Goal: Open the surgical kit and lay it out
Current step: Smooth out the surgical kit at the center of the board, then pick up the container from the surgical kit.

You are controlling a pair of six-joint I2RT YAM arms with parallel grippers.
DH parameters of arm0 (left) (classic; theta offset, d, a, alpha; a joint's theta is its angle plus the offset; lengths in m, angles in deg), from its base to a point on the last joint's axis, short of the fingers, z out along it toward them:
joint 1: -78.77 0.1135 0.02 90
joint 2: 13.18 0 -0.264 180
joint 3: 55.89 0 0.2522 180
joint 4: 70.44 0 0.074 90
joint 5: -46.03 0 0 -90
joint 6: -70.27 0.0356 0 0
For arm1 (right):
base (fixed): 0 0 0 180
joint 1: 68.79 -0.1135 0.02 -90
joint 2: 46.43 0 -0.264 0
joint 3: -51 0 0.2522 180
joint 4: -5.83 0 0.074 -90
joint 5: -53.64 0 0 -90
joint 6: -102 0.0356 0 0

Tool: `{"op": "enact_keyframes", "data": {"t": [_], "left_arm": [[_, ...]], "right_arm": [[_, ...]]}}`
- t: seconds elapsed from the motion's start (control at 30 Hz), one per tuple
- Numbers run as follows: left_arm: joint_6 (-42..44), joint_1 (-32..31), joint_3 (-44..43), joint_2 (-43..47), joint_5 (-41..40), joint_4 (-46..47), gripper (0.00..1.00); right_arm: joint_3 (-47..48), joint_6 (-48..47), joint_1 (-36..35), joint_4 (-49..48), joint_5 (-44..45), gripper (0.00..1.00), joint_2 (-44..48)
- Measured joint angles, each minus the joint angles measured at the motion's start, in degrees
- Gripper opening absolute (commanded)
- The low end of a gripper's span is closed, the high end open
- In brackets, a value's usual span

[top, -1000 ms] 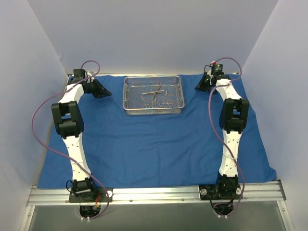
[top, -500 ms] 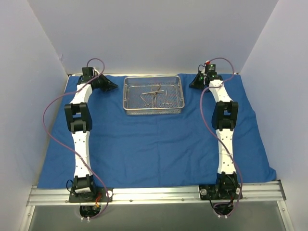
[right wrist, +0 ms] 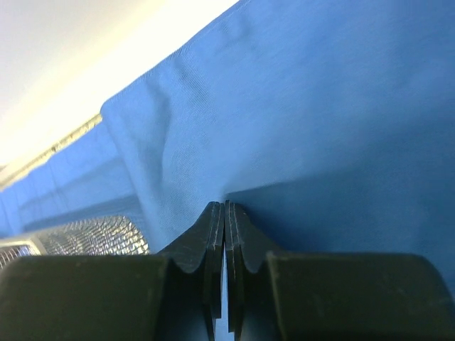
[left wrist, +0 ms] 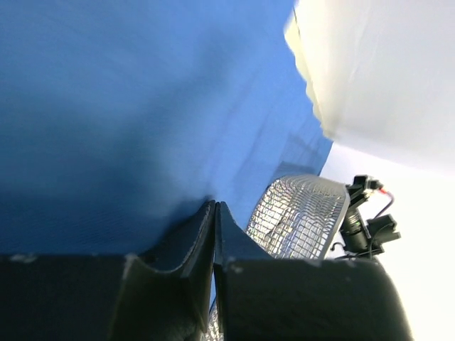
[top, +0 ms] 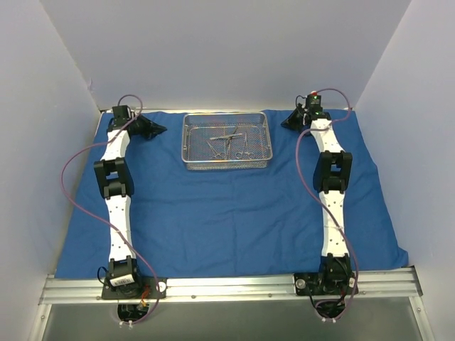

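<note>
**Item 1, wrap.** Large royal-blue cloth wrap (top: 234, 213), unfolded and spread flat over nearly the whole table, from the far wall to the near aluminium rail (top: 227, 288). Its surface is mostly smooth, with light creases.

**Item 2, tray.** Shallow rectangular silver wire-mesh tray (top: 227, 163), resting on the wrap at far centre, between the two grippers and apart from both.

**Item 3, instruments.** Several thin steel scissor-like instruments with ring handles (top: 229, 144), lying loosely crossed inside the tray. Their exact number cannot be told.

**Item 4, left gripper** (top: 162, 129). Black, two-fingered, at the far left of the wrap with its tips pointing toward the tray. In the left wrist view, the left gripper (left wrist: 215, 207) has its jaws closed on nothing, its tips just at the flat wrap (left wrist: 106, 106). The tray (left wrist: 302, 213) is visible beyond.

**Item 5, right gripper** (top: 285, 124). Black, at the far right, with its tips pointing toward the tray. In the right wrist view, the right gripper (right wrist: 225, 207) has its jaws fully closed on nothing, its tips just at the wrap's surface, near the wrap's far edge. The tray (right wrist: 92, 234) appears at lower left.

**Item 6, enclosure.** Plain white walls (top: 227, 50) on three sides.
</note>
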Motion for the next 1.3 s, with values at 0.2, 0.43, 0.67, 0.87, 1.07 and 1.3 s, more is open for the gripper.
{"op": "enact_keyframes", "data": {"t": [0.2,0.43,0.67,0.87,1.07,1.3], "left_arm": [[-1.20,3.41,-1.99,-0.92,0.94,0.50,0.22],[0.85,4.15,-1.81,4.44,0.70,0.68,0.33],[9.60,4.33,0.98,23.78,-5.03,-10.60,0.34],[18.47,0.24,7.56,39.15,-17.66,-22.08,0.33],[25.29,-9.22,27.19,45.20,-23.91,-22.58,0.34],[30.93,-10.32,47.71,50.62,-26.16,-23.21,0.36]], "right_arm": [[3.45,1.84,2.99,-0.68,-0.59,0.03,-2.16],[3.72,3.48,4.83,-1.79,-0.87,0.31,-2.27],[-6.97,1.20,3.61,1.20,-1.14,0.55,8.11],[-16.13,-3.28,-1.53,4.15,0.20,0.60,21.49],[-18.21,-7.06,-8.20,6.23,2.29,0.63,27.71],[-16.85,-12.48,-9.40,13.81,9.18,0.66,27.12]]}}
